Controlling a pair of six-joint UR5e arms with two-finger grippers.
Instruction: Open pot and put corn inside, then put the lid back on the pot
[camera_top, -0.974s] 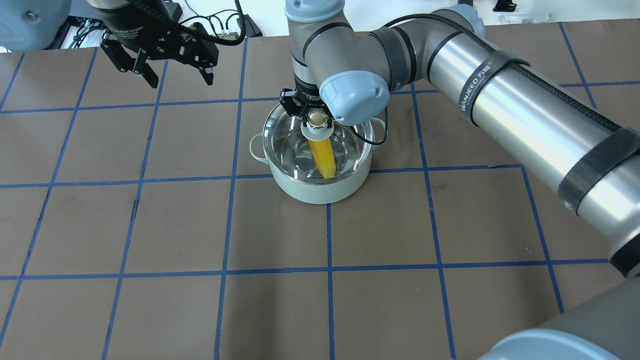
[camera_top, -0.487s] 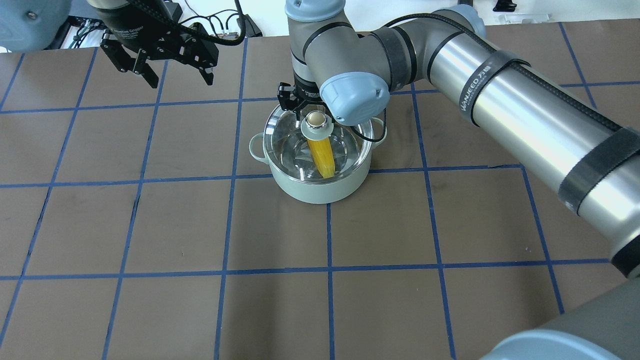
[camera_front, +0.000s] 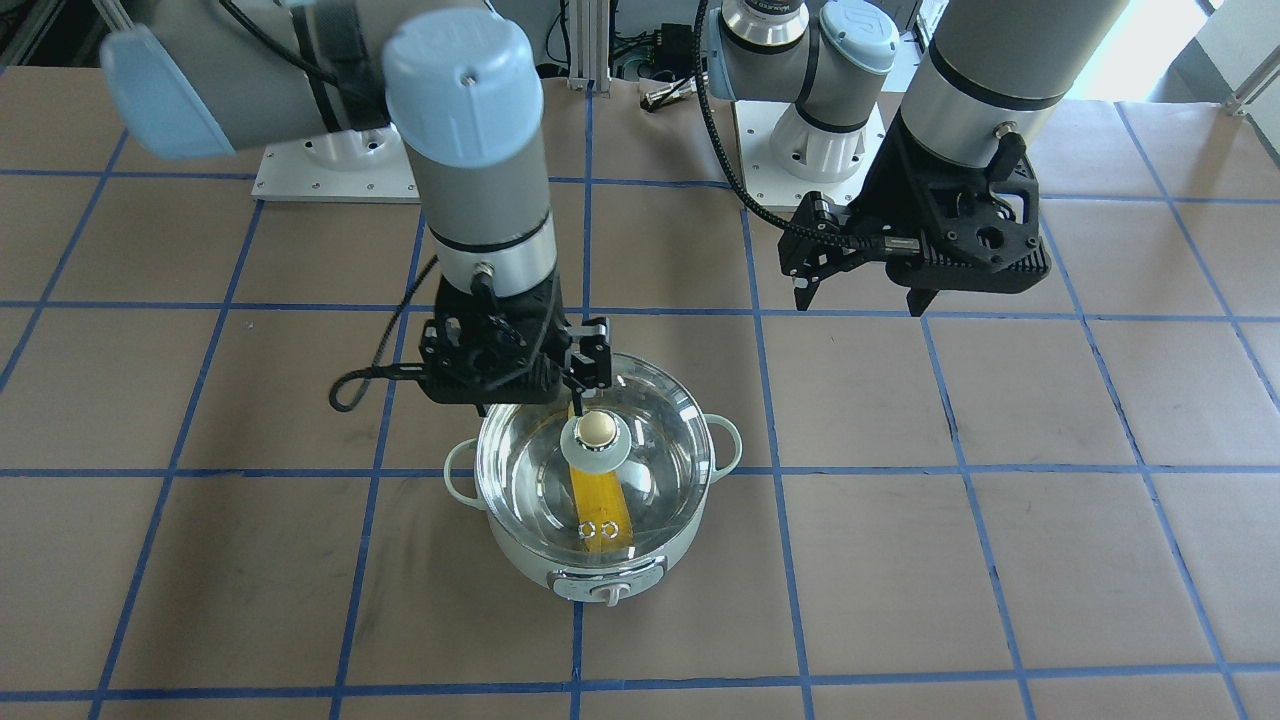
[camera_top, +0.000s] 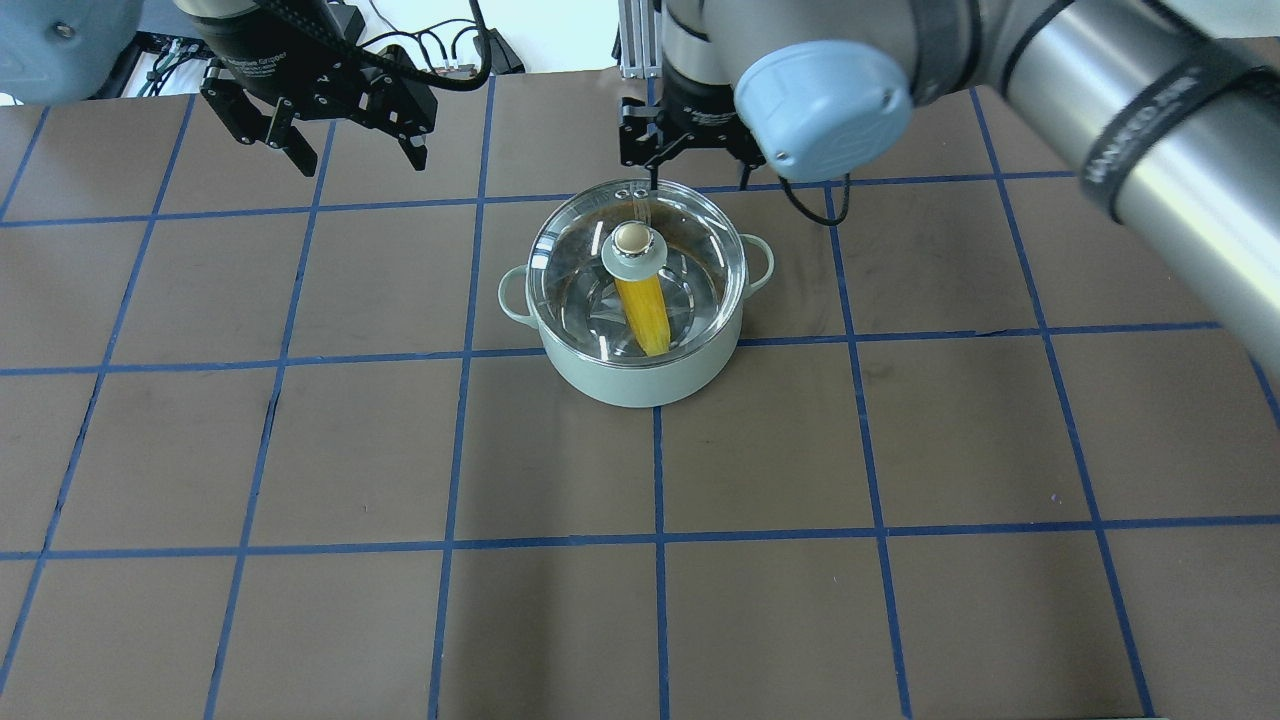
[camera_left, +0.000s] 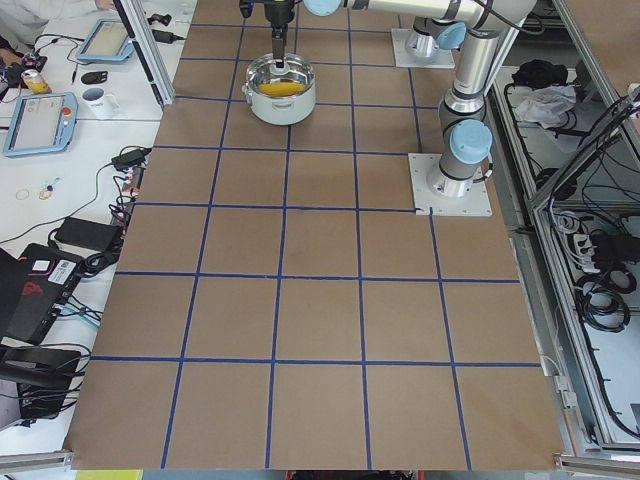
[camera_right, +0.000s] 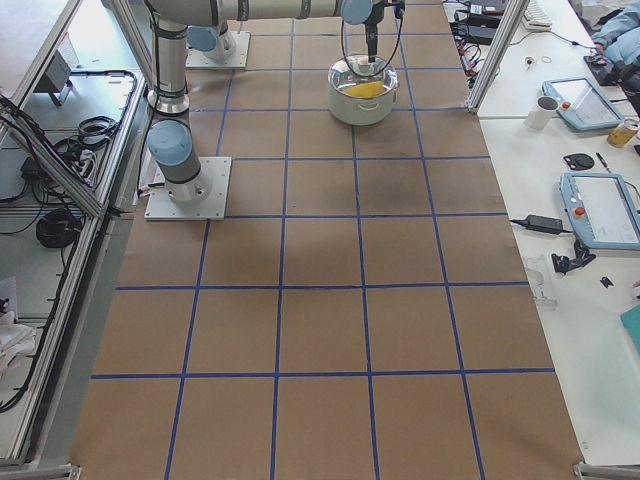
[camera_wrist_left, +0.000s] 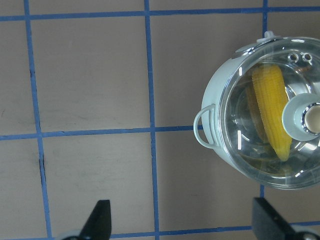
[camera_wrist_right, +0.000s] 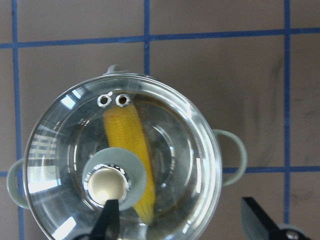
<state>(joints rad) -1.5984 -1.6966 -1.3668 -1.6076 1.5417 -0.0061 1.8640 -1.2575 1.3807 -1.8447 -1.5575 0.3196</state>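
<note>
The mint-green pot (camera_top: 640, 378) stands mid-table with the clear glass lid (camera_top: 700, 262) resting on its rim. The beige knob (camera_top: 632, 239) is free. The yellow corn (camera_top: 646, 318) lies inside the pot under the glass and also shows in the right wrist view (camera_wrist_right: 131, 140). My right gripper (camera_top: 697, 172) is open and empty, raised above the pot's far edge, clear of the knob. My left gripper (camera_top: 356, 152) is open and empty, hovering over bare table at the far left, well away from the pot (camera_wrist_left: 215, 100).
The table is brown with blue grid lines. The arm base plates (camera_front: 330, 170) sit on the robot's side. Beyond the far edge there is a side table with tablets (camera_left: 40, 120) and a mug (camera_left: 97, 100), and an aluminium frame post (camera_left: 150, 50).
My right gripper, close around the lid's knob a second ago, has risen and drawn back toward the far side. The lid stays on the pot. My left gripper has not moved.
</note>
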